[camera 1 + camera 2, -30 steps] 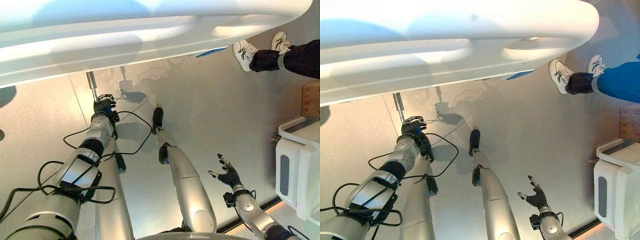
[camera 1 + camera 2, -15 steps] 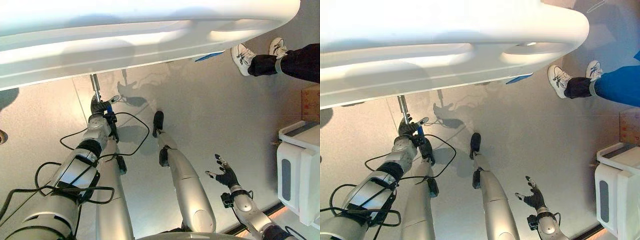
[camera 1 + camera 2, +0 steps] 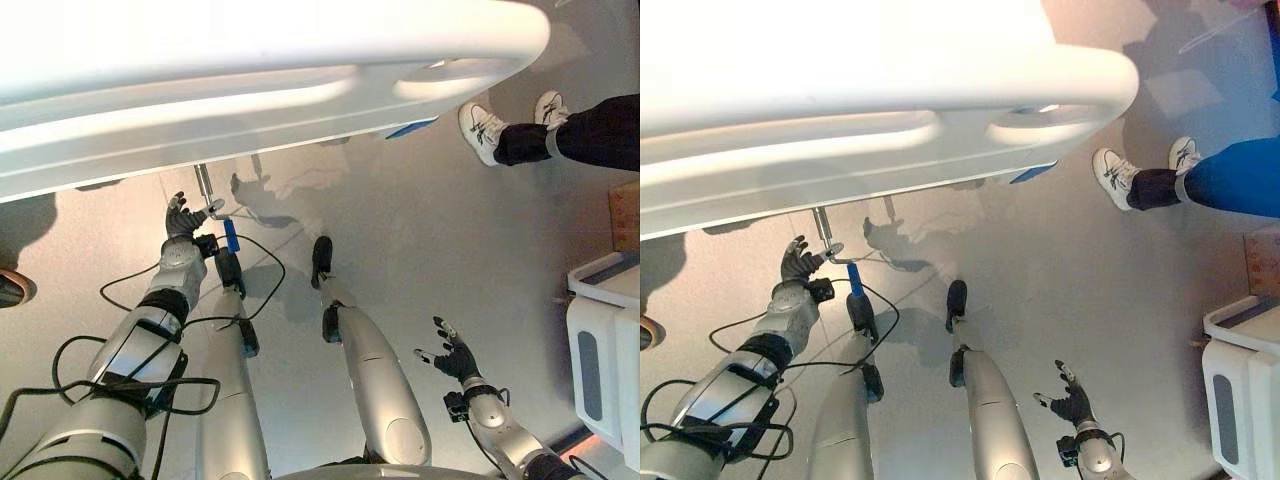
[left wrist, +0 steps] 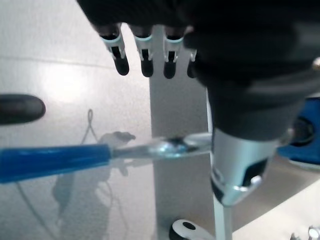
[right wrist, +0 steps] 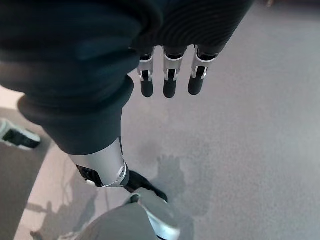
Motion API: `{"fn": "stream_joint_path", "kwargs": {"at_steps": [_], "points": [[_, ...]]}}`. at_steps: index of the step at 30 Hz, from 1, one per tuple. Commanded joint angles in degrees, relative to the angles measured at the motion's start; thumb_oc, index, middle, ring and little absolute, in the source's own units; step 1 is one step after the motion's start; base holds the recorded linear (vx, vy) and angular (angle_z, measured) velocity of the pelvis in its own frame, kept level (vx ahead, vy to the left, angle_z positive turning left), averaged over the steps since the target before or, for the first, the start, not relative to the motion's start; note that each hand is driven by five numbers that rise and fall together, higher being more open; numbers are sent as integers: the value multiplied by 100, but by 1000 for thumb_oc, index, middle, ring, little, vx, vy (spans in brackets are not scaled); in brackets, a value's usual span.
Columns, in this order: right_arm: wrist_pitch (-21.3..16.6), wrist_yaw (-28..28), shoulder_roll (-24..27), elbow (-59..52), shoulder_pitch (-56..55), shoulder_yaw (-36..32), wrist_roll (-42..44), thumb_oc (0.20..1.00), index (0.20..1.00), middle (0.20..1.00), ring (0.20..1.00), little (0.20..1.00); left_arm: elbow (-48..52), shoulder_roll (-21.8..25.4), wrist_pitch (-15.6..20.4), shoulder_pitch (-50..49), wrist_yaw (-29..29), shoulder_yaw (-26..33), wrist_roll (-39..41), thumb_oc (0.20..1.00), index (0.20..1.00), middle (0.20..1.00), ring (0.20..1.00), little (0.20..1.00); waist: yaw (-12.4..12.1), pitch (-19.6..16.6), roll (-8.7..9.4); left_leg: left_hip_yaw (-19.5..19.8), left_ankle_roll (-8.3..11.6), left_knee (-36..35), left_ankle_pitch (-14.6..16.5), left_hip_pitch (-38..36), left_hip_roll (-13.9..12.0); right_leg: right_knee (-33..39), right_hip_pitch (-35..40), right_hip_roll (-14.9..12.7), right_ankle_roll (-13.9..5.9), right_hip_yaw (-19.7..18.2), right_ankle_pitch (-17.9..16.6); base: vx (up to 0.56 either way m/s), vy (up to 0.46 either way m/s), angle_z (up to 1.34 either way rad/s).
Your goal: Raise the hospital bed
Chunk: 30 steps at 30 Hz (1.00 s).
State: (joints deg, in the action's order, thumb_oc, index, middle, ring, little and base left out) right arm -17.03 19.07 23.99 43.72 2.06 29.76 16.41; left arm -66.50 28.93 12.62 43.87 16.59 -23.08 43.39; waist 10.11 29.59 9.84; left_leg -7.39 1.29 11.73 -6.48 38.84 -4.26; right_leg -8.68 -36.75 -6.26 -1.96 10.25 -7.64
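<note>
The left hand was held out with its fingers spread and nothing in them, just beside the crank that hung under the foot end of the hospital bed. The crank's blue handle jutted free to the side of the hand. The crank looked rigid metal, likely stiff to turn; the blue handle seemed the place to take hold. The right hand idled low, fingers loose and apart, over bare floor
</note>
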Motion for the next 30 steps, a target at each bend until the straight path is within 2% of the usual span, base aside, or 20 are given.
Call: {"fn": "stream_joint_path", "kwargs": {"at_steps": [1,2,3,5,8,9,12,15,17,18,21,27,28,30], "points": [[222,-83,99,180,-147,-221,27,1000,1000,1000,1000,1000,-58,-180,24,-543,-168,493,-383,1000,1000,1000,1000,1000,-239,21,-34,-21,-167,2,419,-367,407,-587,167,-178,-302,86,302,28,9,-15],[220,-84,102,182,-155,-218,27,1000,1000,1000,1000,1000,-50,-185,23,-558,-164,496,-386,1000,1000,1000,1000,1000,-238,21,-35,-21,-167,-11,416,-385,408,-580,183,-178,-302,87,302,40,14,-9],[302,-123,42,438,-79,-331,-13,1000,1000,1000,1000,1000,8,-370,-6,-936,-252,529,-562,1000,1000,1000,1000,1000,-306,21,-146,-21,-179,-103,407,-670,435,-586,400,-173,-297,74,332,30,14,-5],[300,-124,44,442,-86,-328,-14,1000,1000,1000,1000,1000,16,-374,-7,-950,-248,531,-566,1000,1000,1000,1000,1000,-307,21,-146,-22,-178,-116,404,-689,436,-579,415,-172,-298,73,331,19,19,0],[463,-260,-113,1141,82,-573,-130,1000,1000,1000,1000,1000,-102,-850,-51,-1712,-453,623,-824,1000,1000,1000,1000,1000,-424,21,-390,-36,-180,-489,340,-1488,494,-528,1043,-152,-300,42,396,52,23,-6],[473,-286,-148,1223,106,-619,-133,1000,1000,1000,1000,1000,-111,-896,-43,-1803,-484,632,-863,1000,1000,1000,1000,1000,-441,21,-416,-83,-223,-563,169,-1515,486,-456,1046,-154,-240,102,238,-33,-5,-8],[544,-353,-238,1611,167,-760,-218,1000,1000,1000,1000,1000,-263,-1158,-79,-2121,-620,730,-902,1000,1000,1000,1000,1000,-499,20,-505,-83,-207,-780,136,-1967,504,-390,1433,-102,-244,80,281,25,-1,1],[571,-394,-269,1710,178,-790,-251,1000,1000,1000,1000,1000,-304,-1208,-83,-2231,-669,728,-999,1000,1000,1000,1000,1000,-519,-21,-528,-82,-207,-833,120,-2066,502,-368,1519,-78,-246,67,295,37,-7,-1],[636,-507,-386,2073,103,-892,-347,1000,1000,1000,1000,1000,-476,-1452,-142,-2664,-809,712,-1296,1000,1000,1000,1000,1000,-559,-376,-607,-73,-198,-1066,91,-2377,486,-320,1736,-33,-258,61,370,139,-24,-4],[636,-507,-386,2073,103,-892,-347,1000,1000,1000,1000,1000,-476,-1452,-142,-2664,-809,712,-1296,1000,1000,1000,1000,1000,-559,-376,-607,-73,-198,-1066,91,-2377,486,-320,1736,-33,-258,61,370,142,-34,-16],[698,-601,-522,2447,6,-1020,-441,1000,1000,1000,1000,1000,-668,-1590,-234,-3014,-866,743,-1739,1000,1000,1000,1000,1000,-608,-697,-671,-45,-181,-1170,102,-2638,471,-287,1983,-4,-258,39,464,112,-28,-5],[763,-726,-624,2712,-194,-1190,-544,1000,1000,1000,1000,1000,-735,-1723,-241,-3454,-993,758,-2059,1000,1000,1000,1000,1000,-673,-1071,-758,-20,-173,-1250,148,-2943,447,-150,2304,13,-274,37,552,101,-23,1],[781,-752,-661,2802,-270,-1230,-588,1000,1000,1000,1000,1000,-736,-1757,-234,-3601,-1031,732,-2200,1000,1000,1000,1000,1000,-688,-1225,-778,-22,-161,-1285,145,-3028,442,-82,2391,11,-287,53,539,94,-25,0],[781,-753,-661,2802,-274,-1229,-588,1000,1000,1000,1000,1000,-734,-1757,-234,-3605,-1030,731,-2201,1000,1000,1000,1000,1000,-687,-1224,-779,-21,-161,-1288,144,-3034,442,-78,2397,11,-287,55,538,60,-18,-1]]}}
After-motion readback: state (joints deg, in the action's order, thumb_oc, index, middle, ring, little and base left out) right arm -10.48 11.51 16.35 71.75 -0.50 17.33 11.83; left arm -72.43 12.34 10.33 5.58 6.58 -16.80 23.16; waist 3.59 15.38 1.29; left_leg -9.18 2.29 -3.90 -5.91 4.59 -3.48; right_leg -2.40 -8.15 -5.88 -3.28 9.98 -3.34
